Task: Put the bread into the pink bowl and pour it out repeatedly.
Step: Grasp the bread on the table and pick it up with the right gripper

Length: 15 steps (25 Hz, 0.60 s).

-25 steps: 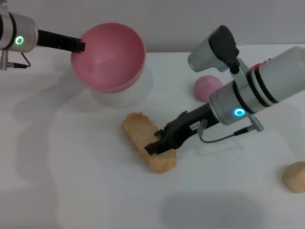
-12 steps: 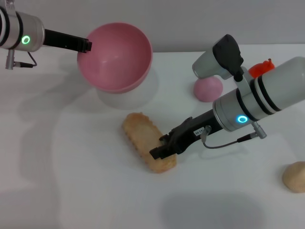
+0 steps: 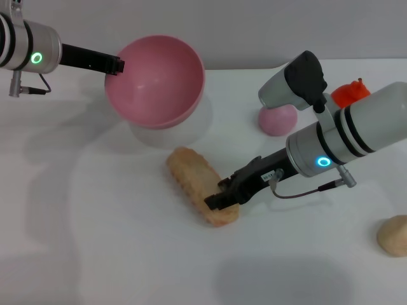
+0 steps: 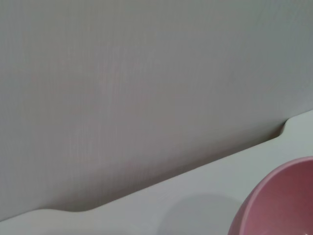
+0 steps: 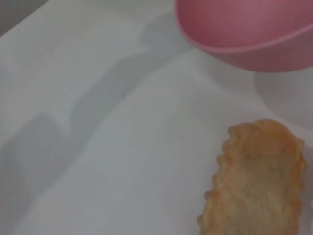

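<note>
Bread [image 3: 200, 185] lies at frame centre on the table [image 3: 95, 241], not yet pinched, the right gripper still open at its near end; left gripper [image 3: 115, 64] clamps the pink bowl [image 3: 156, 79], raised upper left.

We see a white desk [image 3: 95, 241] carrying the things. The bread [image 3: 197, 188] lies flat on it near the middle, plain tan side up. Farther back a small pink ball [image 3: 277, 121] rests on it, an orange object [image 3: 348, 93] beyond that, and a beige lump [image 3: 392, 234] at the right edge.
</note>
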{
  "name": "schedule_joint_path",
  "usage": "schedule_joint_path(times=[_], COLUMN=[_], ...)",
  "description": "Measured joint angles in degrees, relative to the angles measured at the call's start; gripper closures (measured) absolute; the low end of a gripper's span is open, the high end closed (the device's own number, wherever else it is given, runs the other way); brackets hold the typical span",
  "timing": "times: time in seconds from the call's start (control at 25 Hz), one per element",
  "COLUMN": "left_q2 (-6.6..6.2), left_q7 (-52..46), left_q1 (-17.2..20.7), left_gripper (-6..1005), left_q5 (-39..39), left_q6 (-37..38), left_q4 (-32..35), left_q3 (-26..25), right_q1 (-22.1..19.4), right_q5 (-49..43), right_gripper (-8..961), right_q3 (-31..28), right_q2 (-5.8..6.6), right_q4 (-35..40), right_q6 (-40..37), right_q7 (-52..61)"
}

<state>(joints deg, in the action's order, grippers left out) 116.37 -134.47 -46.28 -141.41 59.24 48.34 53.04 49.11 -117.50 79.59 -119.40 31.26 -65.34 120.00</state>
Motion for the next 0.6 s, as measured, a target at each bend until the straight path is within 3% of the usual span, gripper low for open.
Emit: schedule_joint_path(times=[0.6], left_q2=[0.55], left_q7=[0.7], left_q1=[0.2], left_gripper=[954], left_q5=[0.0], left_q6=[0.2], left_q4=[0.1], left_q3=[0.6], right_q1=[-1.0], right_q5=[0.0], right_gripper=[403], right_q3=[-0.1], right_q2=[0.31], right_q4=[-0.2], right_q6=[1.8], right_q7=[1.6])
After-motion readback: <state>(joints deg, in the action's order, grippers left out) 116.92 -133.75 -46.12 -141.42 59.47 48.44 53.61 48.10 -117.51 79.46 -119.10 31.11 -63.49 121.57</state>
